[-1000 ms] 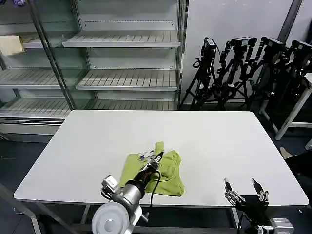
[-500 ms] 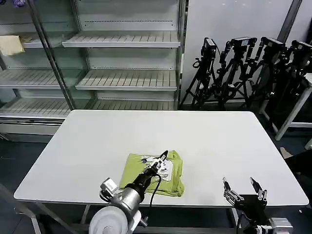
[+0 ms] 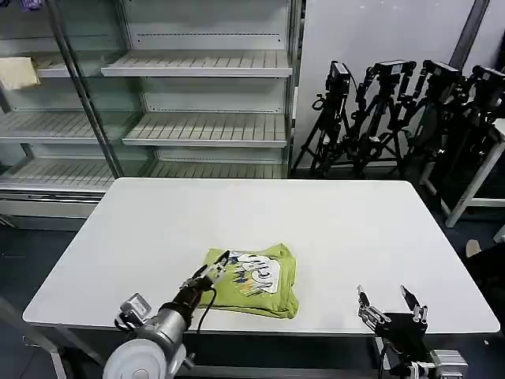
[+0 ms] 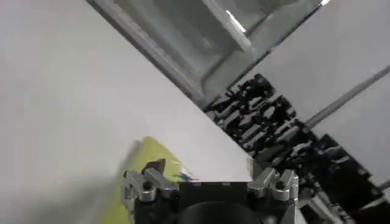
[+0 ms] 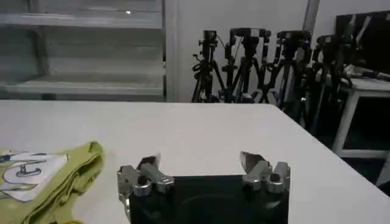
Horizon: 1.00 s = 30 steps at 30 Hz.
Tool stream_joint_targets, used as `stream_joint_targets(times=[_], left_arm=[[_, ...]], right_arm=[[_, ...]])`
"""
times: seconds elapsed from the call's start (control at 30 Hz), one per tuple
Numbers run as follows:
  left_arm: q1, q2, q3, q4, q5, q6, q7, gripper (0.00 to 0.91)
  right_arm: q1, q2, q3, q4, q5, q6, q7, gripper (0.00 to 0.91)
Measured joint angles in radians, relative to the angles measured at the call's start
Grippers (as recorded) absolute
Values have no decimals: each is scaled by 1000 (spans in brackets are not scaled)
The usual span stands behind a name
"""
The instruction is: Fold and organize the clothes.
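One soft lime-green shirt [image 3: 254, 279], folded squarish, smooth white table [image 3: 331, 229]

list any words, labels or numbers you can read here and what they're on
No text here can be read.
Lime-green shirt: its white-and-dark graphic print faces up, with shapes that may be letters, too small and blurred to read.
White table, shelving, tripods: no legible label or number.
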Motion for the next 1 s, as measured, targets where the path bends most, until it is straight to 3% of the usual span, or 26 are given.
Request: stream_joint_targets(times=[0.67, 0.77, 0.83, 1.0], left_arm=[[-68, -1, -7, 137, -50, 74, 23, 907], [-77, -5, -4, 147, -64, 75, 28, 191], [-79, -5, 0, 150, -71, 75, 31, 71], [-83, -1, 2, 161, -83, 71, 38, 40]], right_arm=[[-33, 9, 33, 25, 0, -1, 0, 907], [-37, 11, 38, 27, 0, -2, 1, 907], [-40, 13, 41, 29, 0, -2, 1, 907], [-49, 21, 43, 35, -3, -2, 1, 907]])
